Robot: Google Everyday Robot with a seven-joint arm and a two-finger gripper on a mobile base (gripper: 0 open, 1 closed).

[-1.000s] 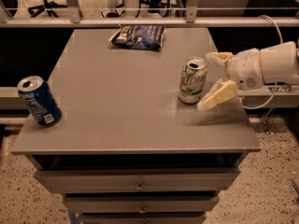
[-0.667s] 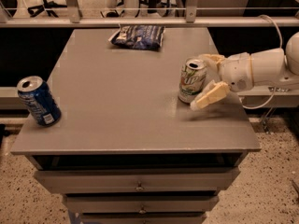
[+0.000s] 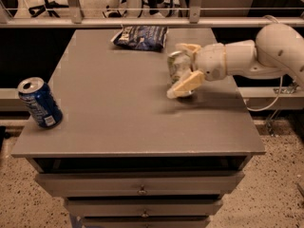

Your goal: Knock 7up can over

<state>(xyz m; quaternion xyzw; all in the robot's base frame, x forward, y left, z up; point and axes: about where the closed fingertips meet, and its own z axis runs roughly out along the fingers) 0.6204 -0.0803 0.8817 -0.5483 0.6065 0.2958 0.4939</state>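
Note:
The 7up can (image 3: 177, 64), white and green with a silver top, stands on the grey table (image 3: 114, 108) right of the middle and looks blurred; I cannot tell if it leans. My gripper (image 3: 175, 70) reaches in from the right on a white arm (image 3: 256, 56). Its two cream fingers are spread. One finger (image 3: 186, 47) is behind the can's top and the other finger (image 3: 186, 83) is in front of its base. The can sits between them, touching or nearly touching.
A dark blue can (image 3: 40, 102) stands near the table's left front edge. A dark snack bag (image 3: 141, 36) lies at the back middle. A metal railing (image 3: 142, 20) runs behind the table. Drawers (image 3: 141, 190) sit below the top.
My arm has swept left across the table. The 7up can has shifted left and a little back with the fingers around it. The blue can and the bag have not moved.

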